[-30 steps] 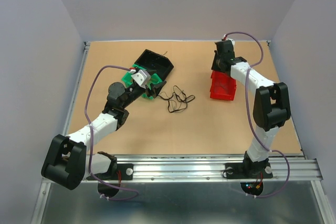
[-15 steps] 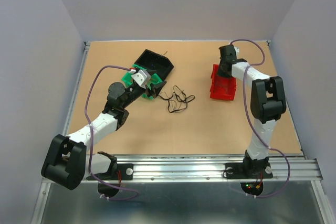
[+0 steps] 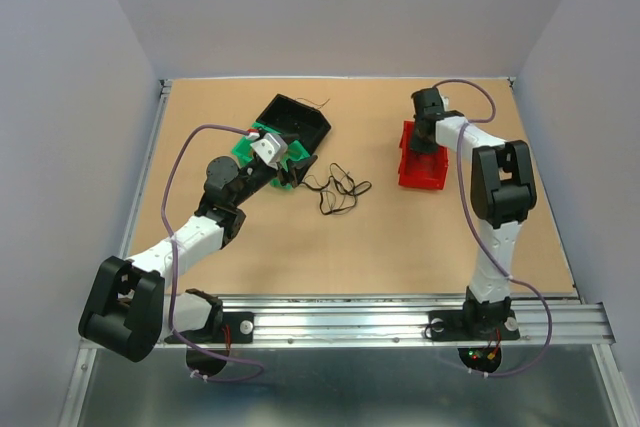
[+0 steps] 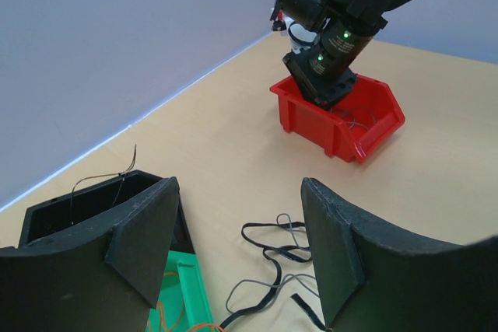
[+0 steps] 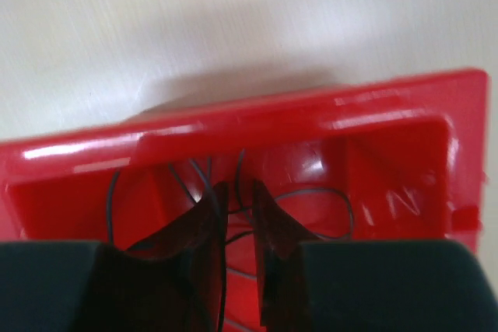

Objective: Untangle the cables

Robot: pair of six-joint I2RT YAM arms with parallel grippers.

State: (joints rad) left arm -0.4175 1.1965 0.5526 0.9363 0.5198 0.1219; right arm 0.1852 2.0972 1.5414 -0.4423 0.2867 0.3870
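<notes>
A tangle of thin black and grey cables (image 3: 338, 189) lies on the table between the bins; in the left wrist view the cables (image 4: 275, 273) lie just below and between my fingers. My left gripper (image 3: 295, 169) is wide open and empty in its own view (image 4: 237, 184), beside the green bin. My right gripper (image 3: 425, 139) is down inside the red bin (image 3: 412, 177). In its own view (image 5: 237, 188) the jaws stand a narrow gap apart, with thin dark wires (image 5: 316, 190) running through and around them on the bin floor.
A black bin (image 3: 295, 117) with a thin wire poking out stands behind the left gripper, next to a green bin (image 3: 245, 147) holding an orange wire (image 4: 204, 326). The red bin (image 4: 311, 118) stands at the right. Grey walls surround the table.
My right gripper has come forward and down from behind the red bin into it, and the right arm has folded closer. The left arm and the cable tangle have not moved.
</notes>
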